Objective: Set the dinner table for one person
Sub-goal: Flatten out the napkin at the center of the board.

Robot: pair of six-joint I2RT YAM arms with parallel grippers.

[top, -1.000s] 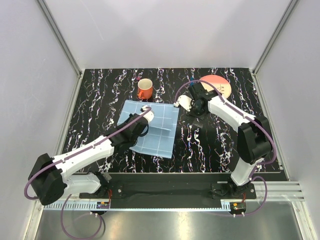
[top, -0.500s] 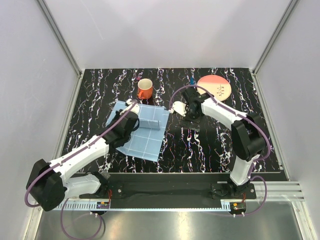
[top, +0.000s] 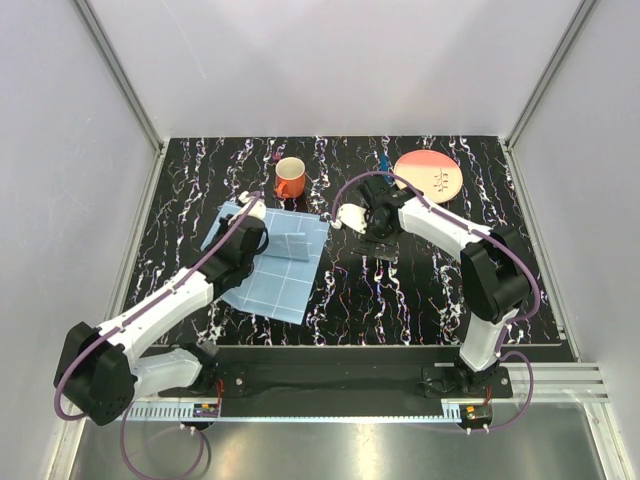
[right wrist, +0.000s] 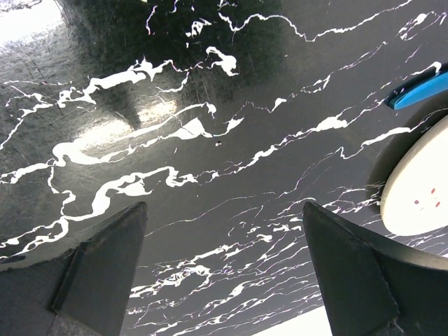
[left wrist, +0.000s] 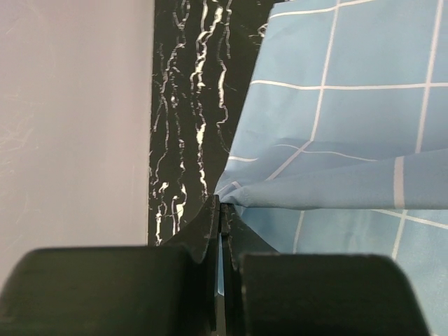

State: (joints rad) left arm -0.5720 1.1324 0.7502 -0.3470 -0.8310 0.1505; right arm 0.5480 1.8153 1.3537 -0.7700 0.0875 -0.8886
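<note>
No legible text anywhere; faint dark marks on the plate [top: 441,169], perhaps mere decoration

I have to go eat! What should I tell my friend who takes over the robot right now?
Left end effector: shut on the left edge of the light-blue checked cloth mat, which lies crooked and folded, left of centre on the black marbled dinner table.
Right end effector: open, empty, over bare table.
Orange mug and round orange-and-cream plate sit toward the far side, off the mat.
Done: nothing set yet. Left: flatten the mat, then place plate and mug.
</note>
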